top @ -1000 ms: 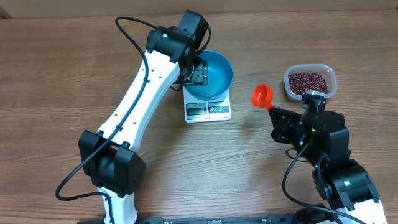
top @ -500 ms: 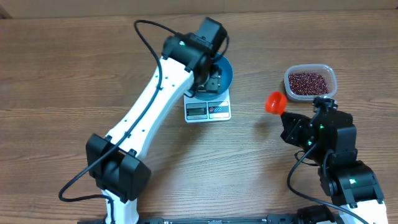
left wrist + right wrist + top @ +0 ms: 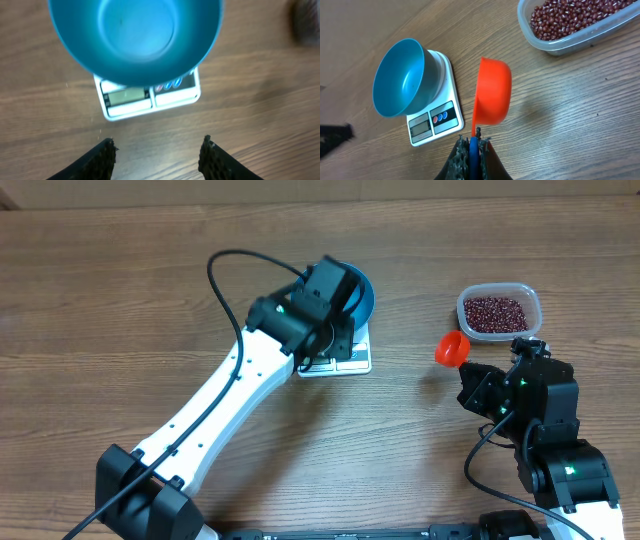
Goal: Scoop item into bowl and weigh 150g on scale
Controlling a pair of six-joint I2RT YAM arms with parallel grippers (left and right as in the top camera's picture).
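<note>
The blue bowl (image 3: 135, 35) stands empty on the white scale (image 3: 150, 97), also seen as bowl (image 3: 400, 77) on scale (image 3: 432, 120). In the overhead view my left arm covers most of the bowl (image 3: 364, 295) and the scale (image 3: 355, 362). My left gripper (image 3: 157, 152) hangs open over bare wood just in front of the scale, with nothing between its fingers. My right gripper (image 3: 475, 142) is shut on the blue handle of an orange scoop (image 3: 492, 92). The scoop (image 3: 451, 349) is just left of and nearer than the beans (image 3: 493, 311). The beans (image 3: 570, 15) fill a clear tub.
The clear plastic tub (image 3: 531, 298) sits at the back right, close to the scoop. My left arm (image 3: 230, 395) stretches diagonally from the front left to the scale. Brown wooden tabletop lies between the scale and the scoop.
My left arm has drawn back from the bowl toward the front, its jaws narrowing. My right gripper has carried the scoop to the right, closer to the tub.
</note>
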